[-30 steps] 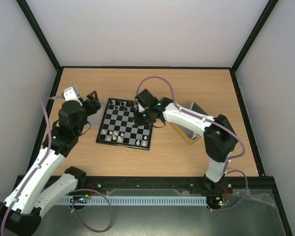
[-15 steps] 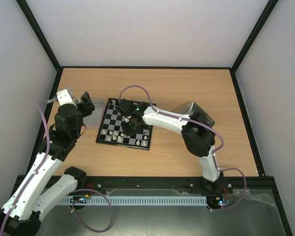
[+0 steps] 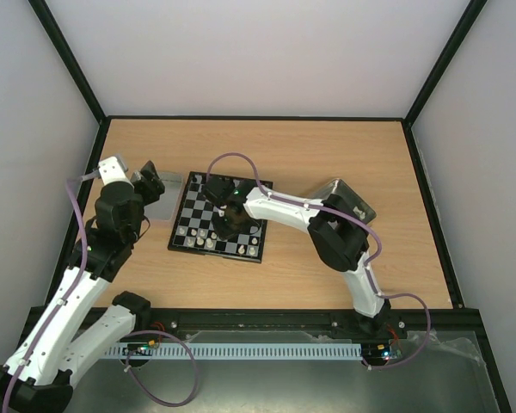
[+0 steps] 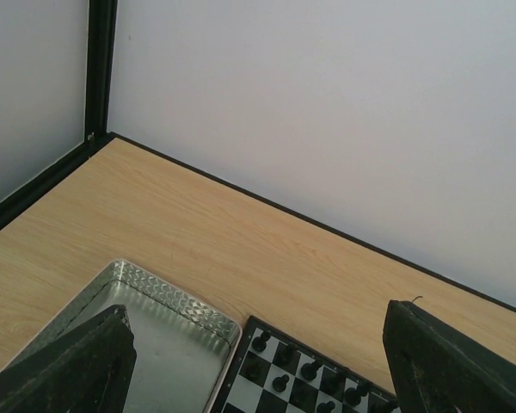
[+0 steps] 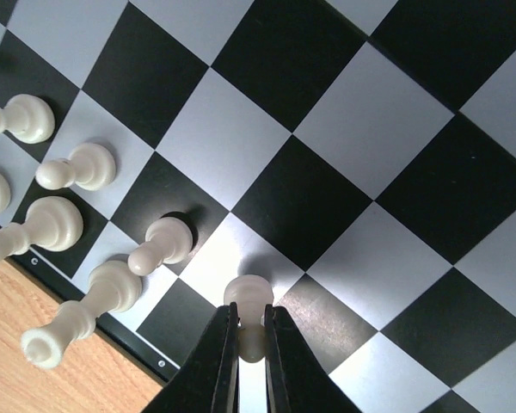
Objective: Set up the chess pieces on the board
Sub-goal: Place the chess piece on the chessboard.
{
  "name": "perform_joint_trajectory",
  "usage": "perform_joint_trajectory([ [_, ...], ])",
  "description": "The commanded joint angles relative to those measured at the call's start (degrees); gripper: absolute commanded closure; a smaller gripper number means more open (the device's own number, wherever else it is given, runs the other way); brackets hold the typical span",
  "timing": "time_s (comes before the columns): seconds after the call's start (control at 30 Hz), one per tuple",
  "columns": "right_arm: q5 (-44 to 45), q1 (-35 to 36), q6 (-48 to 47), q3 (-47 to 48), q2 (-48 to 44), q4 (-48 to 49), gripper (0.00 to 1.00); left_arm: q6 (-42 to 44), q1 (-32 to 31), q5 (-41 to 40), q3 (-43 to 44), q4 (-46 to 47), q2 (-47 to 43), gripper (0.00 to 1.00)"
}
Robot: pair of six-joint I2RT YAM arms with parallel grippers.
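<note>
The board (image 3: 198,206) lies left of the table's middle, with black pieces (image 3: 205,182) along its far edge and white chess pieces (image 3: 208,242) along its near edge. My right gripper (image 3: 226,222) reaches down over the near part of the board. In the right wrist view it (image 5: 250,323) is shut on a white pawn (image 5: 249,297) whose base rests on a light square. Several white pieces (image 5: 159,245) stand just left of it, near the board's edge (image 5: 146,353). My left gripper (image 4: 258,317) hangs open and holds nothing, above the grey tray (image 4: 168,344) and the board's far corner (image 4: 267,387).
The grey metal tray (image 3: 162,206) sits against the board's left side. A gold-sided tin (image 3: 348,202) stands to the right of the board, behind my right arm. Black-framed walls close in the table on the left, back and right.
My right gripper has swung left across the board, from its right part to the near middle, and lowered a white pawn onto a square. My left gripper has shifted slightly left over the tray.
</note>
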Motion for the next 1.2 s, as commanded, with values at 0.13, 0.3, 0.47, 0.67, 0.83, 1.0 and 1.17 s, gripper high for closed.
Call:
perform_joint_trajectory([
  [0.13, -0.15, 0.44, -0.81, 2.02, 1.21, -1.12, 0.88, -0.11, 1.07, 0.76, -1.03, -0.07, -0.46, 0.2],
  [0.3, -1.04, 0.49, -0.98, 1.87, 1.24, -0.83, 0.88, -0.21, 1.63, 1.21, -1.08, 0.01, -0.42, 0.2],
  [0.47, -1.15, 0.48, -0.76, 1.55, 1.28, -0.28, 0.9, -0.3, 2.06, 1.72, -1.1, 0.15, -0.3, 0.2],
  [0.67, -1.19, 0.48, 0.27, 1.27, 1.31, 1.39, 0.91, -0.38, 2.48, 2.16, -1.2, 0.28, -0.23, 0.2],
  [0.83, -1.32, 0.45, 0.69, 0.78, 1.26, 2.01, 0.89, -0.38, 2.69, 2.56, -1.25, 0.36, -0.23, 0.2],
  [1.0, -0.62, 0.5, 1.17, 0.54, 0.38, 2.37, 0.8, -0.45, 2.75, 2.59, -1.41, 0.46, -0.19, 0.2],
  [1.17, 1.62, 0.48, 2.65, -0.27, -3.36, 4.47, 0.74, -0.47, 2.82, 2.95, -1.54, 0.54, -0.2, 0.2],
])
